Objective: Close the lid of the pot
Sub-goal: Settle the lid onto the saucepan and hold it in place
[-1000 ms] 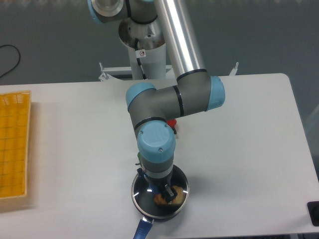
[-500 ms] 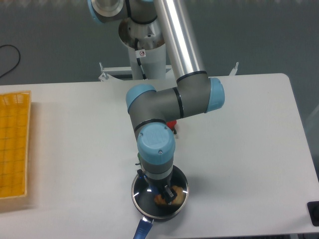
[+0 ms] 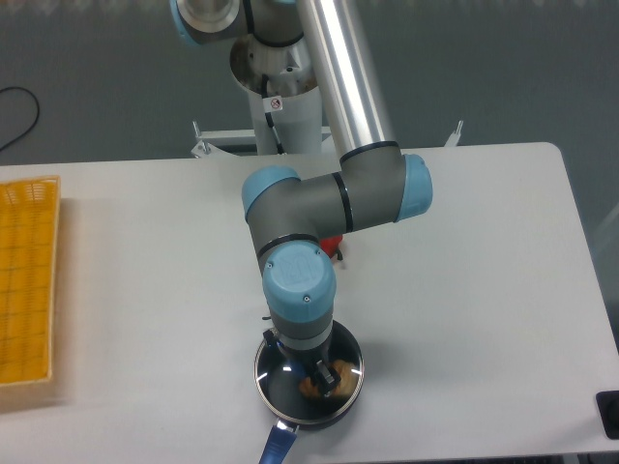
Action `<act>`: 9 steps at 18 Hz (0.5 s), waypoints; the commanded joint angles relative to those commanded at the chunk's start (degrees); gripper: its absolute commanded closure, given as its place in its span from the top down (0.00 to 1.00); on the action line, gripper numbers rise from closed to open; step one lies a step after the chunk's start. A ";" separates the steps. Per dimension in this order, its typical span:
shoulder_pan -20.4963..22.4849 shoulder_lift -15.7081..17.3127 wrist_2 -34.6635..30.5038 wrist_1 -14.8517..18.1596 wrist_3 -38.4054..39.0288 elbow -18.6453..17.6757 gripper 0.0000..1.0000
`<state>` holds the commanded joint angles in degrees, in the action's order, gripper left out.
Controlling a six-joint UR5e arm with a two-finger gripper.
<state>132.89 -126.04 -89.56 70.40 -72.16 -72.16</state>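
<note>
The glass lid [image 3: 309, 379] sits on the black pot [image 3: 340, 411] at the front edge of the white counter [image 3: 464, 290], blue handle [image 3: 276, 447] pointing forward. The tool [image 3: 311, 368] hangs over its centre; grip state cannot be told.

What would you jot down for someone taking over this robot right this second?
Gripper: pointing straight down over the pot, mostly hidden by the wrist; I cannot tell if it is open or shut.
Pot: at the table's front edge, blue handle toward the camera, something tan inside.
Lid: its silver rim lines up with the pot's rim, so it looks seated or very nearly; the knob is hidden under the gripper.
Done: lid brought over the pot.
Left: confirm it sits flat, release, lift the arm away.
</note>
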 joint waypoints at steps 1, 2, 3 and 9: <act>0.00 0.00 0.00 0.00 0.00 -0.09 0.48; -0.09 0.00 0.00 -0.09 0.00 -0.09 0.48; -0.09 0.00 0.00 -0.09 0.00 -0.09 0.48; -0.09 0.09 0.17 -0.09 -0.09 -0.18 0.55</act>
<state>132.80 -125.95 -89.39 70.31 -72.25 -72.33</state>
